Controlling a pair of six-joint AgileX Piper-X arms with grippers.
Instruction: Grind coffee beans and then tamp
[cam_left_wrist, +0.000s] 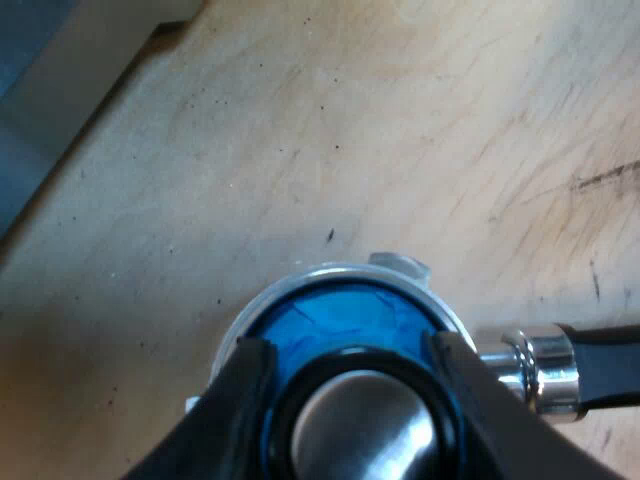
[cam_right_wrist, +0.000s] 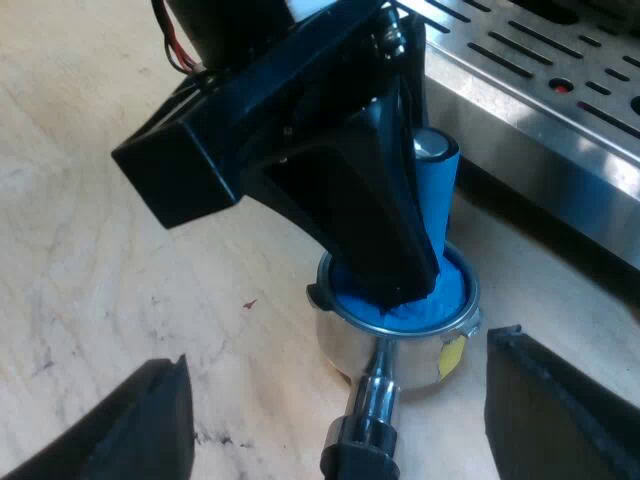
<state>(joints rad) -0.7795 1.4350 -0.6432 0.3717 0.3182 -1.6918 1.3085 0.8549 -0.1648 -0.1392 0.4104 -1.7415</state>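
The metal holder (cam_right_wrist: 345, 338) stands on the wooden table, its dark handle (cam_right_wrist: 362, 445) reaching out between my right gripper's fingers. My right gripper (cam_right_wrist: 338, 360) is open wide, one finger on each side of the handle and touching nothing. The blue tamper (cam_right_wrist: 438, 190) sits upright inside the holder's basket, its blue base filling the rim. My left gripper (cam_right_wrist: 405, 285) comes down from above and is shut on the tamper. From above, the left gripper (cam_left_wrist: 352, 348) clamps the stem of the tamper (cam_left_wrist: 330, 320) inside the holder's rim (cam_left_wrist: 300, 280), and the handle (cam_left_wrist: 600, 365) sticks out sideways.
The espresso machine's steel drip tray (cam_right_wrist: 540, 90) with its slotted grate stands close behind the holder. Bare wooden tabletop (cam_left_wrist: 300, 130) spreads around the holder.
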